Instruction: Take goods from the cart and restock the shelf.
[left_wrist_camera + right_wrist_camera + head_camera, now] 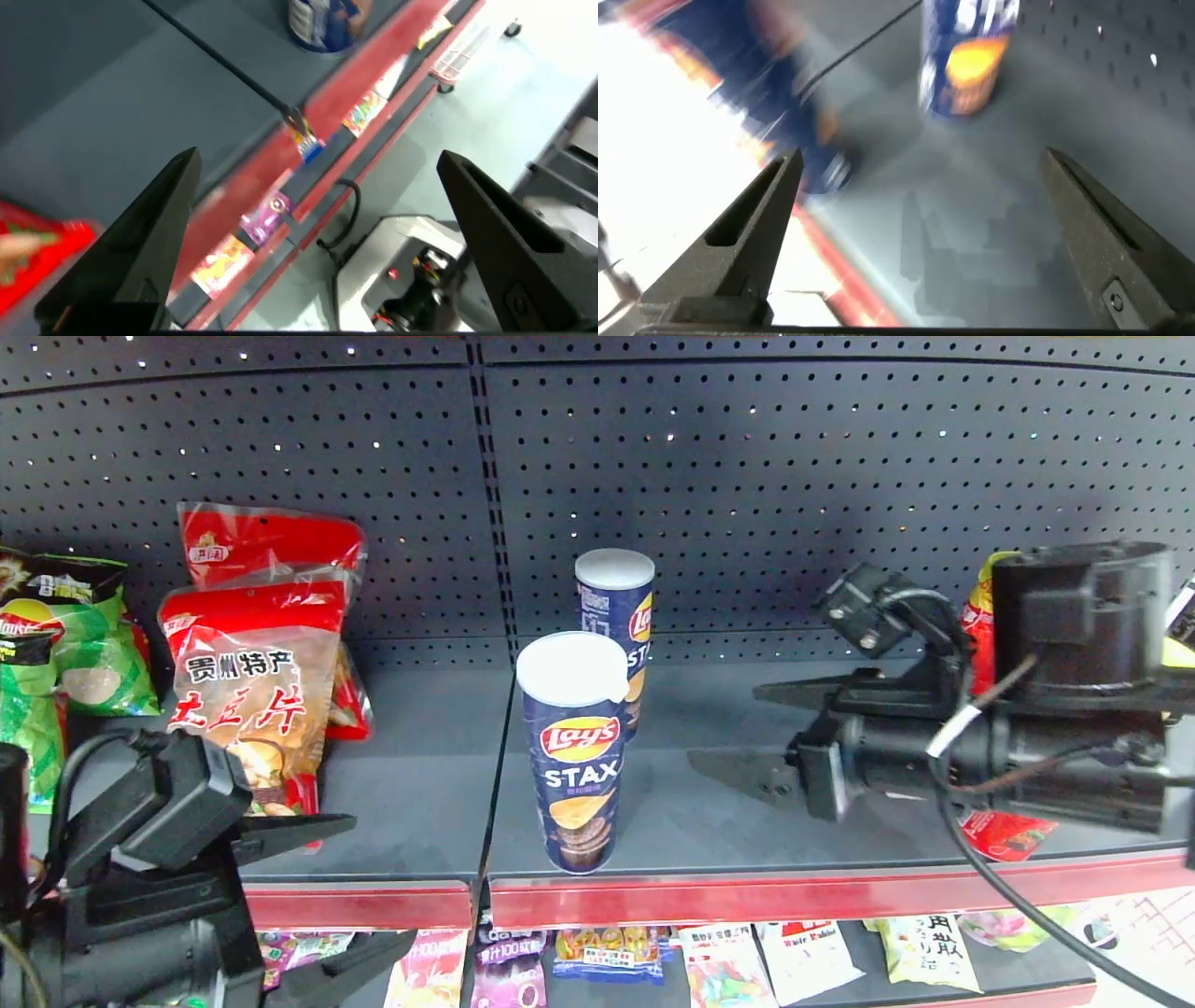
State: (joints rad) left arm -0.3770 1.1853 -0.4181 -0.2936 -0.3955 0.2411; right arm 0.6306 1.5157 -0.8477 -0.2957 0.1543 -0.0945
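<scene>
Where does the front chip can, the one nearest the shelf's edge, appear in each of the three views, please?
Head view: the front chip can stands at the centre, just behind the red shelf edge.
Left wrist view: its base is at the top, by the red shelf edge.
Right wrist view: it is probably the blurred blue shape beside the red shelf edge; the rear can is sharper.
Shared landmark: the red shelf edge.

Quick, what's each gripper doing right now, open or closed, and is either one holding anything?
Left gripper: open, holding nothing.
Right gripper: open, holding nothing.
</scene>
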